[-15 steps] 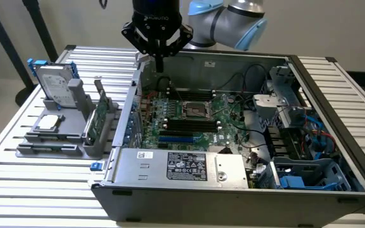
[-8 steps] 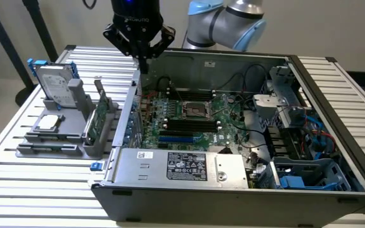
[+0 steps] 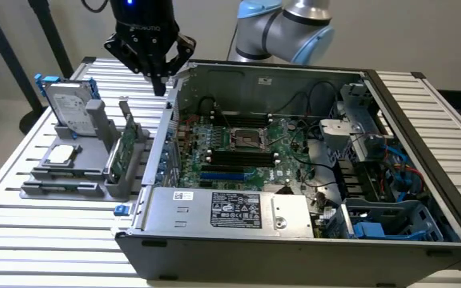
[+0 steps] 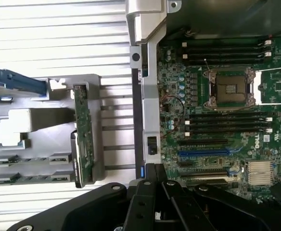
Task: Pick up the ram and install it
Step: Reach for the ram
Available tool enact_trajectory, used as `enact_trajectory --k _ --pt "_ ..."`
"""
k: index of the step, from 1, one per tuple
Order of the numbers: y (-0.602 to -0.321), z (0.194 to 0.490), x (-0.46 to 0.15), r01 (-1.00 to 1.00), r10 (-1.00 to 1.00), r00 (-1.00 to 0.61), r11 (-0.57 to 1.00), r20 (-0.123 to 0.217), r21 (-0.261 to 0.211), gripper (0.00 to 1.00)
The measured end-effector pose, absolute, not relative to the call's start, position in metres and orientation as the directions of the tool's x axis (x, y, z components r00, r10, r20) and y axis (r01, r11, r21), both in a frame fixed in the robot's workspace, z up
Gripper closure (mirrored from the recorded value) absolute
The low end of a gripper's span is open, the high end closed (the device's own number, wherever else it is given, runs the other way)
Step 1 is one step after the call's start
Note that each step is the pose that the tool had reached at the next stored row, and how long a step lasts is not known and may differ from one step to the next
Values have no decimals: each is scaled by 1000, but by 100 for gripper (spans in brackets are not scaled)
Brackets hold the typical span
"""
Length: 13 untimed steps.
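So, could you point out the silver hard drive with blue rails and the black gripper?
silver hard drive with blue rails point(image 3: 69, 105): exterior view, its flat face.
black gripper point(image 3: 160, 89): exterior view, between its shut fingertips.

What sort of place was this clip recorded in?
Probably a robotics lab bench set up for PC assembly: an open computer case with its motherboard exposed, a grey fixture holding components, and a robot arm over a slatted metal table.

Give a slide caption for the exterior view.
Shut pincer hovers over the wall of the open computer case, beside the parts holder.
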<state>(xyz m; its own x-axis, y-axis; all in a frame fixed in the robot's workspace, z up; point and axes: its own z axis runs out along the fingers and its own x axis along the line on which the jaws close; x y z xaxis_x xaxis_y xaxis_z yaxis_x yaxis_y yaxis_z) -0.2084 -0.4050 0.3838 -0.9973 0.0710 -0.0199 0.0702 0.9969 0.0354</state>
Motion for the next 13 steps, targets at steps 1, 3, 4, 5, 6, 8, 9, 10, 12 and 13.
enact_trajectory --k 1,3,4,5,6,8,9,10,12,13 --pt "-405 383 -213 70 71 -997 997 -20 33 89" --pt "-405 382 -222 70 71 -997 997 -20 29 89" --pt "-405 381 -227 70 71 -997 997 -21 26 89" --pt "-405 380 -231 70 71 -997 997 -21 24 89" --pt "-405 380 -236 70 71 -997 997 -21 22 89" --pt "-405 378 -245 70 71 -997 997 -21 18 89" --pt "-405 378 -249 70 71 -997 997 -21 16 89" --pt "-405 377 -254 70 70 -997 997 -21 14 89" --pt "-405 375 -263 70 70 -997 997 -22 10 89" --pt "-405 375 -268 70 70 -997 998 -22 7 89"
